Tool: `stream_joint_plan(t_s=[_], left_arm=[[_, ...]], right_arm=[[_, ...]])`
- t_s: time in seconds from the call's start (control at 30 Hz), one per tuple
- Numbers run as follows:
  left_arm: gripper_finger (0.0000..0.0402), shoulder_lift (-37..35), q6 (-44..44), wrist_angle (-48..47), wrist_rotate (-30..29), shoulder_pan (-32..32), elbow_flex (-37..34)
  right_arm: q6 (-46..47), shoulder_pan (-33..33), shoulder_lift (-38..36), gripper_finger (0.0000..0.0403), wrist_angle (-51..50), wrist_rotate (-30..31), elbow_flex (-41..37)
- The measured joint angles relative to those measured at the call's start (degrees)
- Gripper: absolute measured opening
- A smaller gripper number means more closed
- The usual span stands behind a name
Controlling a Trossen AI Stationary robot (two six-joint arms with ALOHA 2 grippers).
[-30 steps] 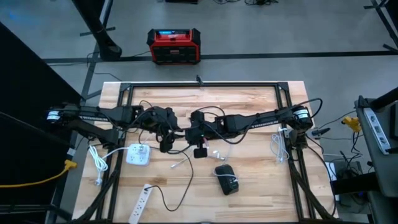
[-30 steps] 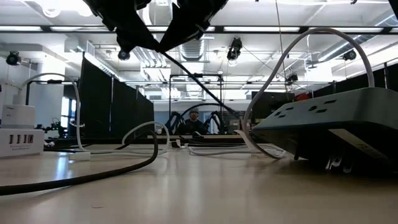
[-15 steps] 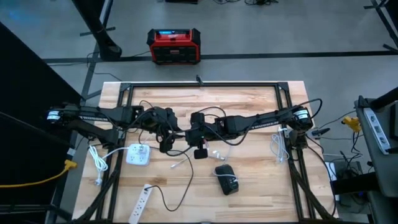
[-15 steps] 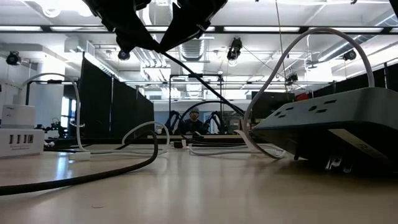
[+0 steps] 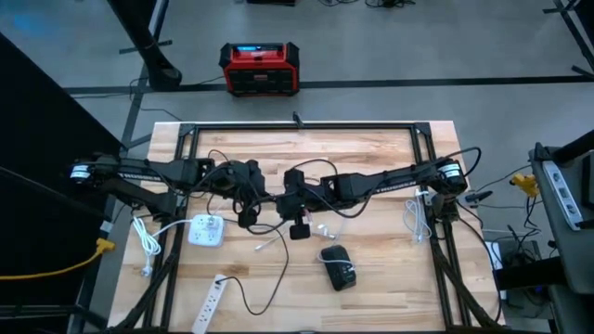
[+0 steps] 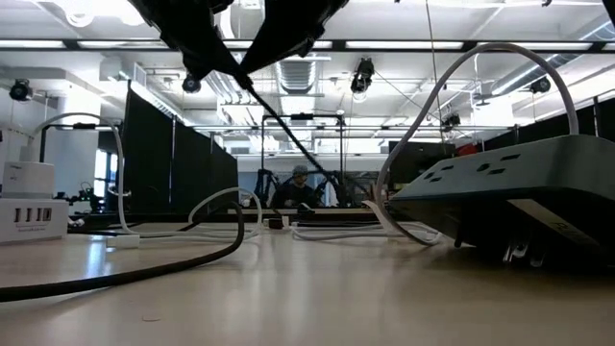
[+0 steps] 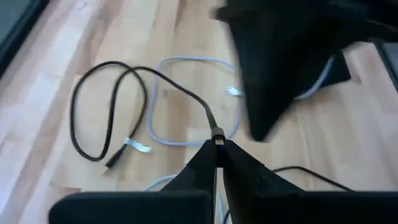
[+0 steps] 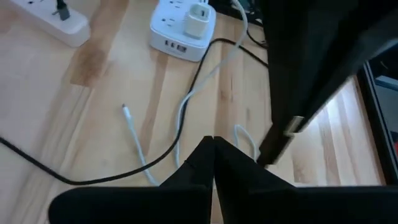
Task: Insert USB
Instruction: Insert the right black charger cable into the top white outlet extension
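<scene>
The USB plug (image 7: 218, 132) on its black cable (image 7: 112, 102) sits pinched between the closed fingers of the left gripper (image 7: 217, 148), raised over the desk's (image 5: 371, 148) middle. The right gripper (image 8: 212, 142) hangs close beside it, fingers pressed together on nothing, with the white charging hub (image 8: 185, 28) toward the desk's left edge.

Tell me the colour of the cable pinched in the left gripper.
Black cable, with a metal tip at the left gripper; clearest in the left wrist view.
</scene>
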Motion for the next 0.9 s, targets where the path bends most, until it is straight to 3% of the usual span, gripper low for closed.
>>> stream_joint_plan(t_s=[0.13, 0.2, 0.4, 0.5, 0.6, 0.7, 0.9], left_arm=[[0.0002, 0.0, -0.15, -1.18, -2.59, -0.82, -0.09], [0.0002, -0.07, -0.5, -2.6, -3.87, -1.57, -0.2], [0.0002, -3.25, -4.17, -3.26, -9.09, -6.42, -2.83], [0.0002, -6.59, -7.33, -2.55, -12.85, -9.95, -4.87], [0.0002, -10.48, -10.17, 1.15, -14.89, -13.52, -7.86], [0.0002, -14.17, -12.63, 5.91, -15.03, -16.58, -12.05], [0.0002, -19.6, -16.96, 10.11, -20.73, -21.79, -18.07]], right_arm=[[-0.81, -0.05, -0.13, 0.0002, -0.68, 0.47, 0.0], [-0.61, -0.14, -0.66, 0.0019, -1.93, 0.83, 0.0], [3.61, -1.17, -4.11, 0.0126, -10.22, -0.29, -0.18], [5.37, -2.63, -4.52, 0.018, -9.44, -5.31, -1.7], [6.8, -2.95, -4.01, 0.0219, -3.1, -9.2, -4.64], [6.33, -2.13, -3.69, 0.0239, 8.14, -9.4, -7.6], [7.41, 0.22, -3.55, 0.0236, 27.98, -8.61, -12.18]])
